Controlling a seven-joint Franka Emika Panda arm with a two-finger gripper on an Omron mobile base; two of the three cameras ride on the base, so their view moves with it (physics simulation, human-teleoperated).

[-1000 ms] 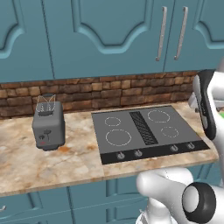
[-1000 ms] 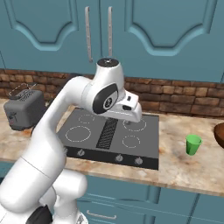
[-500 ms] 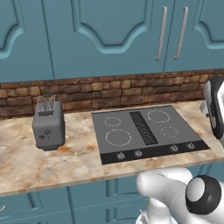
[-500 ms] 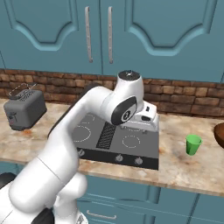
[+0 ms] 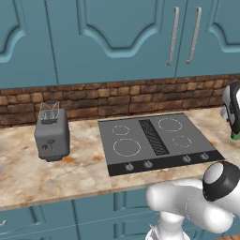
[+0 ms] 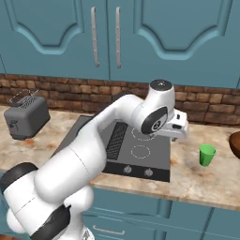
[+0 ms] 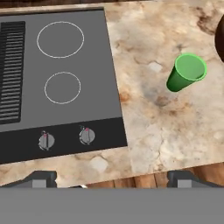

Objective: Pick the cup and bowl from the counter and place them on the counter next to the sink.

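The small green cup (image 6: 206, 154) stands upright on the marbled counter (image 6: 197, 180), right of the stovetop. The brown bowl (image 6: 236, 142) shows partly at the right edge, just past the cup. My gripper (image 6: 177, 133) hangs above the stovetop's right edge, left of the cup and well above it. In the hand view the cup (image 7: 187, 72) lies at the upper right and a dark sliver of the bowl (image 7: 220, 37) sits at the right edge. My gripper (image 7: 112, 179) is open, its fingertips (image 7: 41, 178) wide apart with nothing between them. The sink is out of view.
A dark grey stovetop (image 6: 136, 150) with knobs along its front fills the counter's middle. A grey toaster (image 5: 52, 133) stands at the left. A brick backsplash (image 5: 117, 98) and teal wall cabinets (image 5: 117, 37) close off the back. Bare counter (image 7: 175, 131) surrounds the cup.
The arm has swung right across the stovetop, carrying the hand from over the burners to the stovetop's right edge, closer to the cup. Cup and bowl have not moved.
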